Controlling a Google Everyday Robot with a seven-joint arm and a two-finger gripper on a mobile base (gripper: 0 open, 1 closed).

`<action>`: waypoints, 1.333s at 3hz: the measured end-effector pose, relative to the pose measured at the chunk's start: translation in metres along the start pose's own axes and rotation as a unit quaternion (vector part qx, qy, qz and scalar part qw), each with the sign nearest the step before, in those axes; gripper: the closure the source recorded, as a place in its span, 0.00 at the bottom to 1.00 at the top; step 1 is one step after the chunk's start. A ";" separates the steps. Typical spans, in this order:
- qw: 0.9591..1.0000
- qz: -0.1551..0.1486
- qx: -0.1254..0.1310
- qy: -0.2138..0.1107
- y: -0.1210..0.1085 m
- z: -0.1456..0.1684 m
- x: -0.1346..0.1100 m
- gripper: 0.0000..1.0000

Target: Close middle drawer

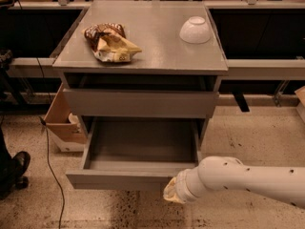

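Your gripper (174,192) sat by the front of the pulled-out middle drawer (119,179), at its five o'clock corner; whether it was wide or narrow, you couldn't tell.

This looked like a robotics lab or test workshop rather than a home. The floor (248,132) was bare speckled concrete, stained in places, with a black cable (50,161) trailing loose across it and an open cardboard box (62,120) beside a plain grey cabinet (152,37). Grey metal rails (267,68) ran behind the cabinet on both sides. A dark shoe (16,166) showed at the left edge. A white robot arm (252,178) reached in from the right, its gripper (174,192) at the lower right of the open middle drawer (138,178) front
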State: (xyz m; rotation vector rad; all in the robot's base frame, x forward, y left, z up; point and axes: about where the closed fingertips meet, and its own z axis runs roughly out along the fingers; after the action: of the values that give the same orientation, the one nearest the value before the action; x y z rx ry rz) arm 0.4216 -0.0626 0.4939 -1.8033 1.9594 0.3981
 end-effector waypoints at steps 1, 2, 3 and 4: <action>1.000 0.010 0.017 -0.009 -0.017 0.019 0.023 1.00; 0.999 0.016 0.037 -0.014 -0.035 0.036 0.043 1.00; 0.996 0.016 0.080 -0.025 -0.059 0.049 0.057 1.00; 0.994 0.005 0.108 -0.029 -0.078 0.049 0.053 1.00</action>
State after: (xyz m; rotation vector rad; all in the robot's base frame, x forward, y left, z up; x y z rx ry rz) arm 0.5029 -0.0924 0.4317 -1.6280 1.8927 0.2289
